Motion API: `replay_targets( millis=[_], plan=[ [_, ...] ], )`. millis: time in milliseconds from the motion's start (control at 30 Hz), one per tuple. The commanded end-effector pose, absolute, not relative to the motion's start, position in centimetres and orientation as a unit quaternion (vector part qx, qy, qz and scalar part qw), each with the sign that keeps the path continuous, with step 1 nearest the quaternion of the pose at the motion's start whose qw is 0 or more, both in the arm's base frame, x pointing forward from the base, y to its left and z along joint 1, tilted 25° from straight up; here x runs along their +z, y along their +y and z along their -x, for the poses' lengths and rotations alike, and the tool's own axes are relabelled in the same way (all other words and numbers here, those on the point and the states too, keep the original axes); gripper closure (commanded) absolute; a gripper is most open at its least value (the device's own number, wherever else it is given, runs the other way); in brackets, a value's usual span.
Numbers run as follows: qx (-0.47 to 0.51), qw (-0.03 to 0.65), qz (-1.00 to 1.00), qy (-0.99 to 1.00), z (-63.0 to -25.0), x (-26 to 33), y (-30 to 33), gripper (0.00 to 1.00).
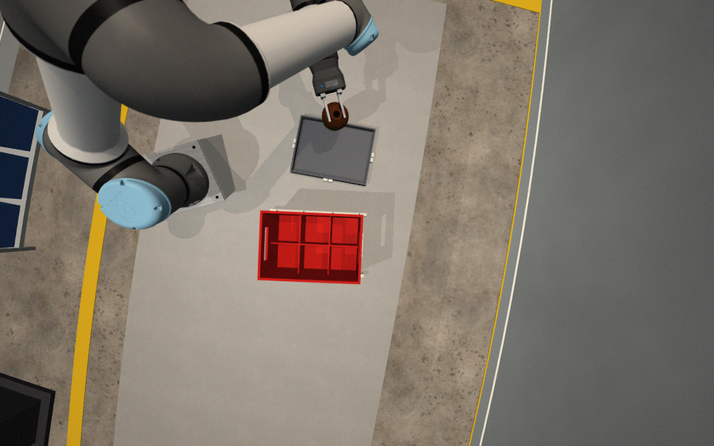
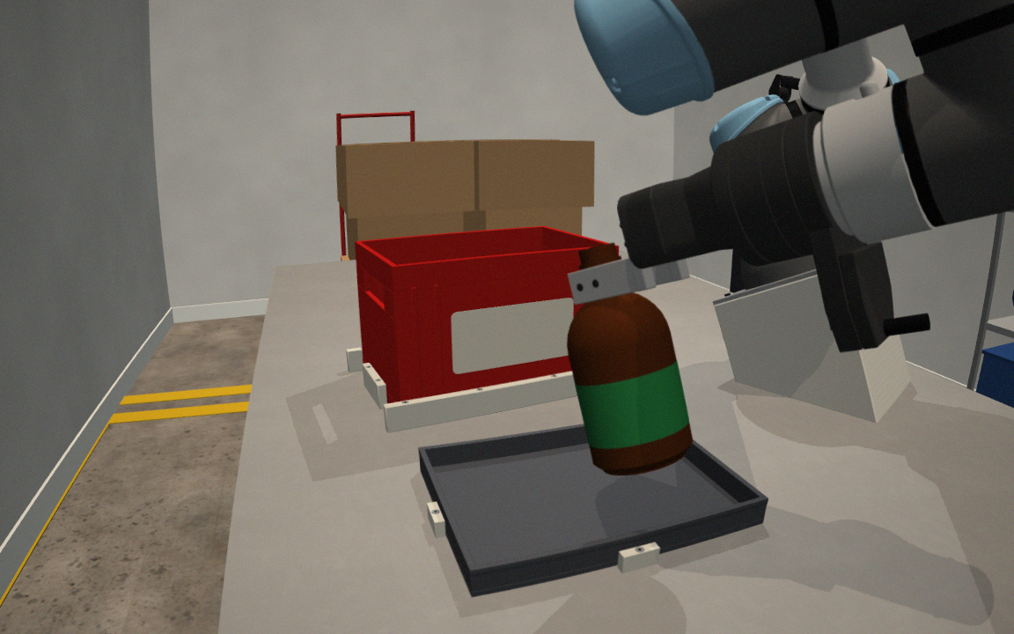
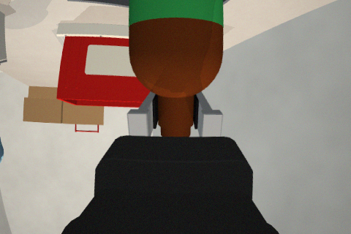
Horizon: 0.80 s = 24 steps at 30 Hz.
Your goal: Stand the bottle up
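A brown bottle [image 2: 627,370] with a green label hangs in the air, nearly upright and slightly tilted, neck up. My gripper [image 2: 601,281] is shut on its neck. The bottle's base hovers above the front part of the dark grey tray [image 2: 585,500]. From above, the bottle [image 1: 334,116] sits over the tray's [image 1: 333,151] front edge, with the gripper [image 1: 333,104] beside it.
The red crate [image 2: 475,309] with several compartments stands behind the tray with low white strips at its foot; it also shows from above [image 1: 310,246]. The arm's grey mount [image 2: 802,347] is to the right. Cardboard boxes [image 2: 465,185] stand beyond the table.
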State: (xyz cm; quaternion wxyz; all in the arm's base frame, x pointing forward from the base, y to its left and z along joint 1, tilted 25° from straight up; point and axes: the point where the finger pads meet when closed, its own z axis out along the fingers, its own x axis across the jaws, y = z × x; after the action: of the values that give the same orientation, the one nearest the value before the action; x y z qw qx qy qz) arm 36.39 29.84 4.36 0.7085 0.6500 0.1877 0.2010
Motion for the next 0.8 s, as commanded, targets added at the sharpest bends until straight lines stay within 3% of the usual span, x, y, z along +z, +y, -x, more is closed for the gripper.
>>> replay_targets(
  millis=[0,767],
  plan=[
    [0.201,0.708,-0.65,0.187,-36.4,4.6,29.5,1.0],
    [0.201,0.708,-0.65,0.187,-36.6,5.4,27.4,1.0]
  ],
)
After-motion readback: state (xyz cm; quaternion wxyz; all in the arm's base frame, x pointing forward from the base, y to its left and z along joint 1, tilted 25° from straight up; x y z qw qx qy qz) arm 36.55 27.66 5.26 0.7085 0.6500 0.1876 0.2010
